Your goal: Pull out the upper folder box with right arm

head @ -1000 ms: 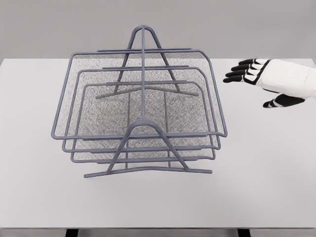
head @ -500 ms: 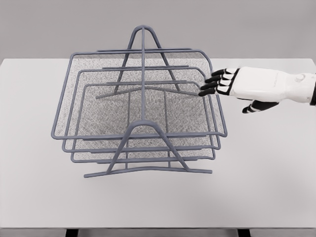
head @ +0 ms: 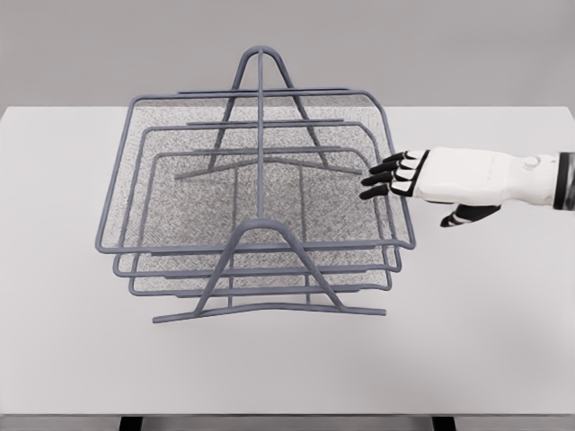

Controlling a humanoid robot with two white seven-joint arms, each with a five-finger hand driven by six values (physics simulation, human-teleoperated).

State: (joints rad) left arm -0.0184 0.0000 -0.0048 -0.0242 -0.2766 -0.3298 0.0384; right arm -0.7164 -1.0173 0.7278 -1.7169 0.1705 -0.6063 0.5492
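Here the right hand [head: 422, 180], fingers [head: 384, 179] spread and gripping nothing, meets the top tray's [head: 162, 162] right rim.

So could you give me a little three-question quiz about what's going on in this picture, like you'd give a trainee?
1. True or false: the right robot hand has its fingertips at the right side rim of the top tray.
2. How many mesh trays are stacked in the wire rack? A) two B) three C) five
3. Fill in: the rack stands on a pale ____.

Key: 1 true; 2 B; 3 table. The fingers reach the rim with the thumb hanging lower, apart from the tray, and no closed grip shows.
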